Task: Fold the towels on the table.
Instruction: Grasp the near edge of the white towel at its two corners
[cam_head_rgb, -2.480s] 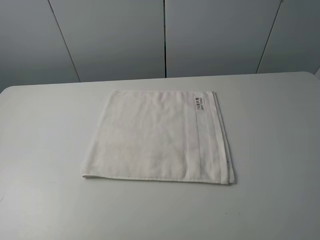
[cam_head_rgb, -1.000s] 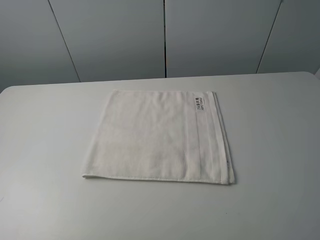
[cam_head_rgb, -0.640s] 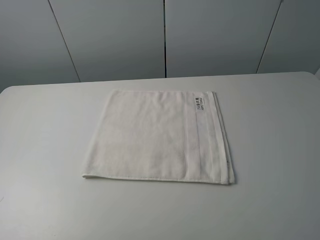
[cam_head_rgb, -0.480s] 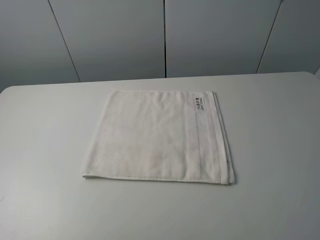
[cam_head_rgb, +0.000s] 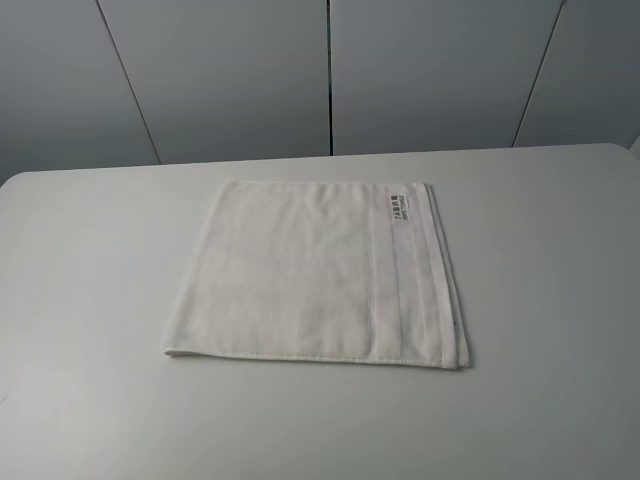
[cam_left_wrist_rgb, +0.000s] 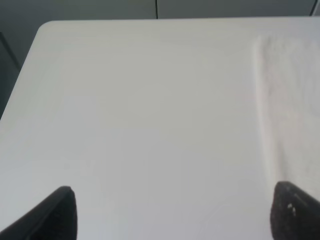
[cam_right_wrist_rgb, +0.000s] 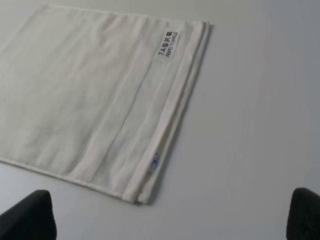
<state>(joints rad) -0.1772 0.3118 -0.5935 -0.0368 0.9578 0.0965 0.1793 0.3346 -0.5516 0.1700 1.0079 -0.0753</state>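
The towel (cam_head_rgb: 315, 270) lies flat in the middle of the table (cam_head_rgb: 80, 300), its banded, layered edge running near-to-far on the right. Both grippers hang spread and empty. The right gripper (cam_right_wrist_rgb: 167, 215) looks closer, by the near right corner. The left gripper (cam_left_wrist_rgb: 177, 212) is off the left edge.

Wall panels (cam_head_rgb: 230, 70): plain grey, flat, filling the far background of the high view.
Seams (cam_head_rgb: 329, 75): thin dark lines between the panels; middle one upright, outer ones slanted.

Dark left fingers (cam_left_wrist_rgb: 56, 218) and dark right fingers (cam_right_wrist_rgb: 28, 217), each pair wide apart.
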